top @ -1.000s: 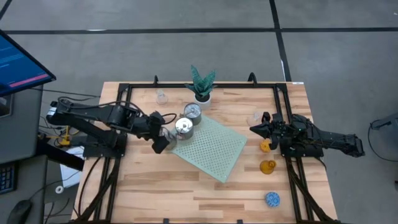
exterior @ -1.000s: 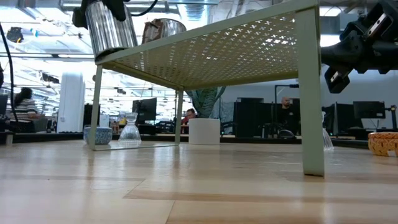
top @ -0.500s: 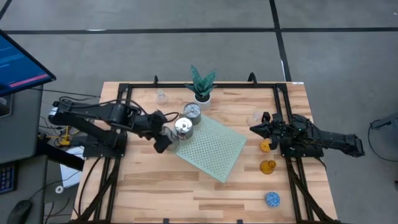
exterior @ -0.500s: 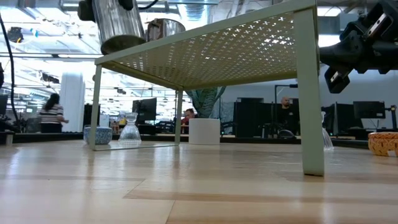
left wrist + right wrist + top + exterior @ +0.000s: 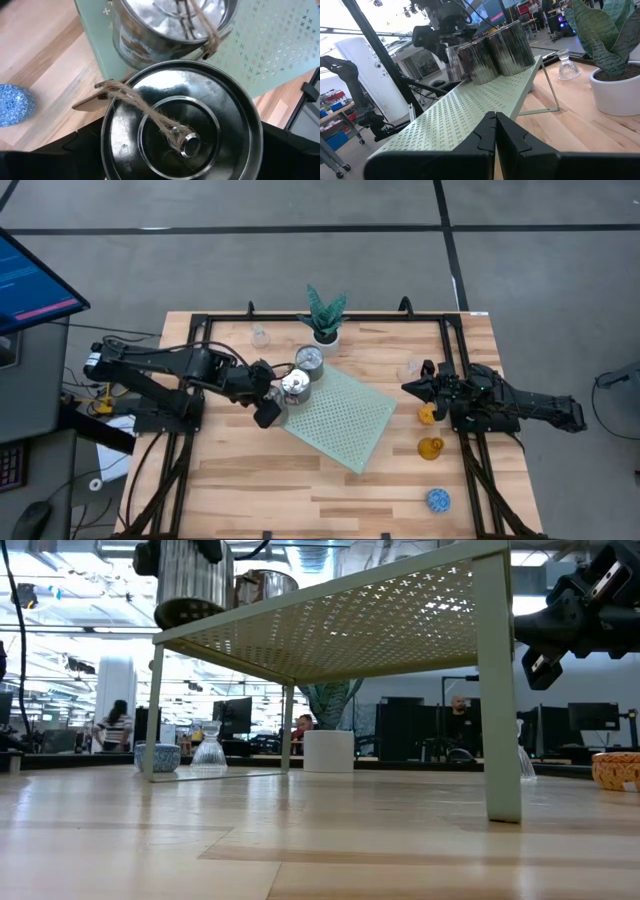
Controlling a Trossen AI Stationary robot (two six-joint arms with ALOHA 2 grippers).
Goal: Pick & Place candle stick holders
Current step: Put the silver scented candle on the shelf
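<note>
Left gripper (image 5: 272,398) holding a shiny silver metal candle holder (image 5: 292,385) at the pale green perforated mat's (image 5: 345,420) corner.
Its fingers clamp the holder's sides (a second silver holder (image 5: 310,359) stands just beside); right gripper (image 5: 411,388), fingers pressed together, waits near an orange holder (image 5: 428,414).

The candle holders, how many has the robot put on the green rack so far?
Two silver holders look done, standing on the green rack. The left gripper holds a third silver holder at the rack's corner, beside them. Left on the table: a clear glass one, another, an orange one, an amber one, and a blue one. The right gripper waits shut.
</note>
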